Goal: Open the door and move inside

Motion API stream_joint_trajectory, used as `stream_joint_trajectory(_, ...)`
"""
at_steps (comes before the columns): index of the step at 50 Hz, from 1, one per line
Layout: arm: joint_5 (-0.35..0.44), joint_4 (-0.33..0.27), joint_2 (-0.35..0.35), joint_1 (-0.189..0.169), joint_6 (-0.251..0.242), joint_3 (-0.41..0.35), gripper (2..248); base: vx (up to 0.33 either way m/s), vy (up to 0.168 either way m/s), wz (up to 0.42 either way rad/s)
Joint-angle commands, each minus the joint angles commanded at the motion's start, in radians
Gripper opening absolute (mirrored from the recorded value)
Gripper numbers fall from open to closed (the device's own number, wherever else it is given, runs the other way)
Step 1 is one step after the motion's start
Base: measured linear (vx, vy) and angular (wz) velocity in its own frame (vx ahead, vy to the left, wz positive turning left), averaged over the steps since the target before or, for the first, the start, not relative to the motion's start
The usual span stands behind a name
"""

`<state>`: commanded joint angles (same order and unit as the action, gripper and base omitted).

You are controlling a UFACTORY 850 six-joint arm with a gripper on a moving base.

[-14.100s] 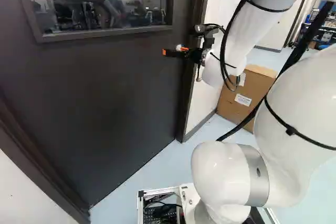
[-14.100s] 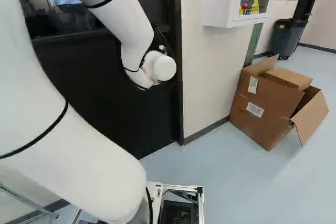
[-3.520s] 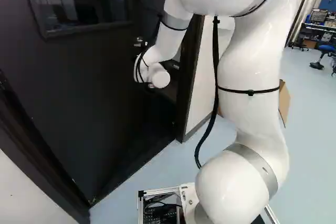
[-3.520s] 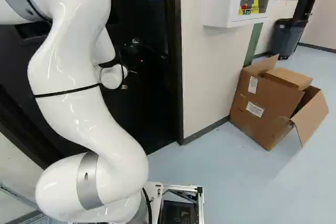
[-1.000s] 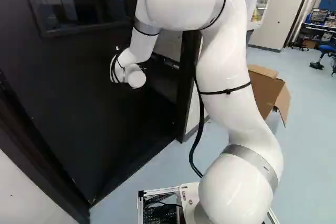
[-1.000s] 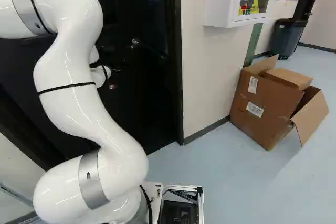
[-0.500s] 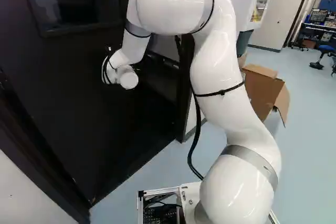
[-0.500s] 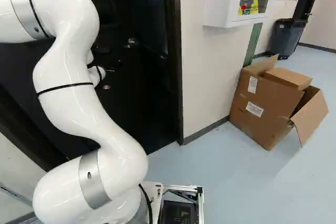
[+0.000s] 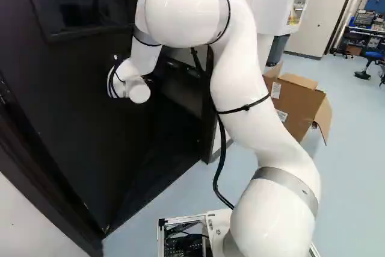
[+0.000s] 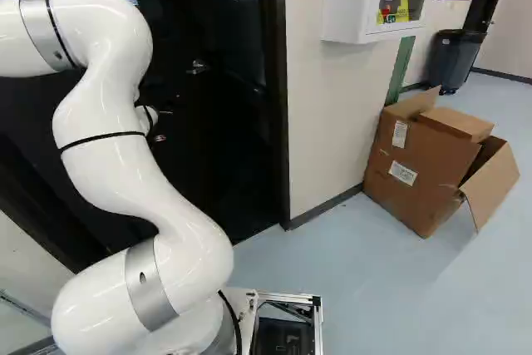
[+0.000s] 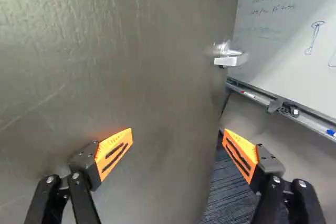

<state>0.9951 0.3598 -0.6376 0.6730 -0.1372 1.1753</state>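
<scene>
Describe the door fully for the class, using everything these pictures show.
The door is a dark, flat slab, its face lightly textured and streaked close up. A window is set high in it; a silvery lever handle sits near its free edge. It stands partly open, swung inward, a whiteboard beyond. The open gripper faces it; whether they touch, I cannot tell.

I'm in what looks like a lab or workshop: loaded shelves (image 9: 366,21) and a blue stool (image 9: 374,56) at upper right of the left base view, a scribbled whiteboard (image 11: 278,69) beyond the door handle (image 11: 229,60) in my wrist view.
</scene>
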Motion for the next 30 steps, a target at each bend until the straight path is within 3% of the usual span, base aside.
stream_joint_trajectory(30,0.000,-0.061,-0.051,0.068,0.000,0.069,247,0.000,0.000,0.000)
